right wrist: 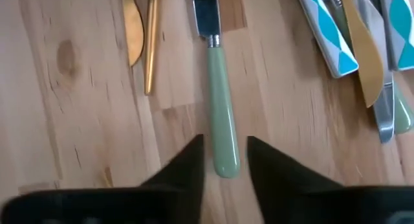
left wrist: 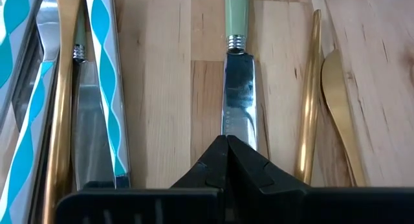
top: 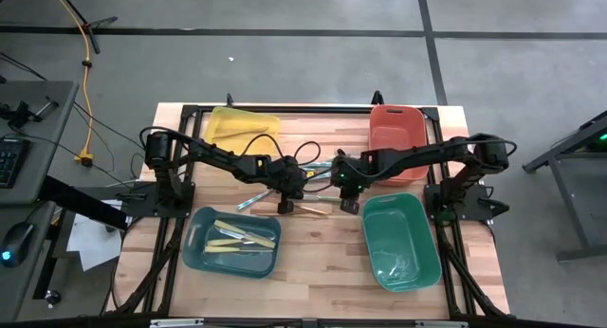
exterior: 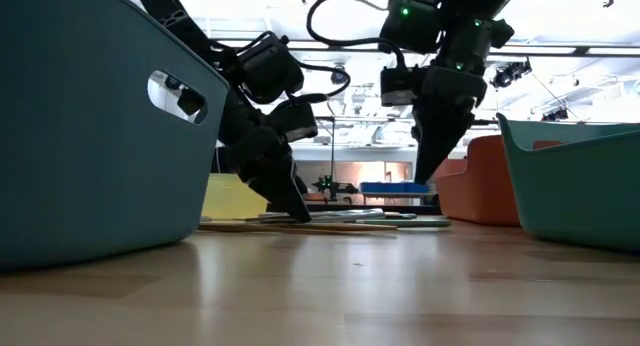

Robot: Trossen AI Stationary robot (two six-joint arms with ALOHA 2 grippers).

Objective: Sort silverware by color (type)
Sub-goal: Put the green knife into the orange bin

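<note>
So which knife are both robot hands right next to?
The green-handled knife: right gripper straddles its handle, left gripper sits at its blade tip.

You have two dark, near-black arms, each a chain of blocky joints with black cables looping loosely over the wrists. Both rise from black framed bases on the table's sides. The right arm's wrist carries small green lights. The left gripper (left wrist: 227, 160) ends in matte black wedge fingers; the right gripper (right wrist: 225, 160) has two tapering black fingers on a ribbed black body
</note>
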